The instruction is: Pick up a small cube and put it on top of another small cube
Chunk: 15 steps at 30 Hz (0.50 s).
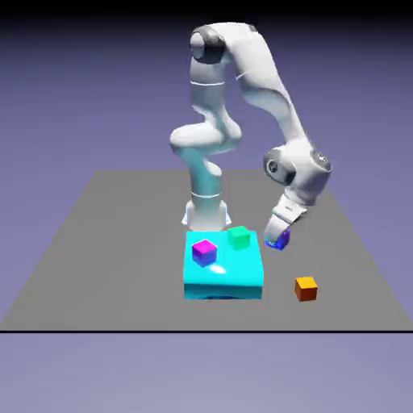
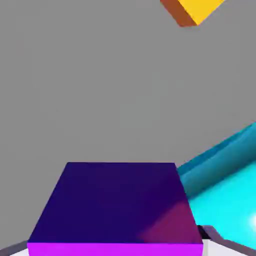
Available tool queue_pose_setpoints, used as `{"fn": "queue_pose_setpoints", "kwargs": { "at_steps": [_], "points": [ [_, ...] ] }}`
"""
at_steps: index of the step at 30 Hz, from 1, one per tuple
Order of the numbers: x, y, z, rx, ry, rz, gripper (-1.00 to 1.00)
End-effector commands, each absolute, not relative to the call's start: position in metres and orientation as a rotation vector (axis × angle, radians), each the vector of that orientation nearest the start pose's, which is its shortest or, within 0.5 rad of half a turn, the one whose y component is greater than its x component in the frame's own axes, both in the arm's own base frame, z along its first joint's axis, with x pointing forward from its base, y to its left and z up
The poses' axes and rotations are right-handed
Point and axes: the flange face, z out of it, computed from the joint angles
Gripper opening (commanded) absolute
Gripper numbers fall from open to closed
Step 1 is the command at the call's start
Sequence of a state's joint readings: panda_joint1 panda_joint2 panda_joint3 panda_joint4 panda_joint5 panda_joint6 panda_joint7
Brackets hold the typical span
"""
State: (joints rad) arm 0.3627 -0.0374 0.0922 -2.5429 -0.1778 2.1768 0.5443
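The pincer is closed on a small blue-violet cube, held just off the cyan block's right edge in the exterior view. Only the hand view shows that cube large between the finger tips, with a magenta lower face. Only the exterior view shows a purple cube and a green cube resting on the cyan block. An orange cube sits apart on the grey table, right of the block, with bare room around it.
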Motion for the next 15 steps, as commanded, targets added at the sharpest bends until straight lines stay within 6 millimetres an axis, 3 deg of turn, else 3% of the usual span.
{"fn": "queue_pose_setpoints", "kwargs": {
  "at_steps": [1, 4, 6, 7, 12, 13, 14, 15],
  "points": [
    [0.386, 0.158, 0.275, -3.389, -0.01, 0.39, -1.0],
    [0.416, 0.075, 0.315, -3.343, 0.249, 0.428, -1.0],
    [0.423, 0.02, 0.339, -3.296, 0.404, 0.451, -1.0],
    [0.423, 0.02, 0.339, -3.296, 0.404, 0.451, -1.0],
    [0.409, 0.011, 0.272, -3.296, 0.404, 0.451, -1.0],
    [0.409, 0.011, 0.272, -3.296, 0.404, 0.451, 1.0],
    [0.409, 0.011, 0.272, -3.296, 0.404, 0.451, 1.0],
    [0.413, 0.013, 0.287, -3.297, 0.404, 0.45, 1.0]
  ]
}}
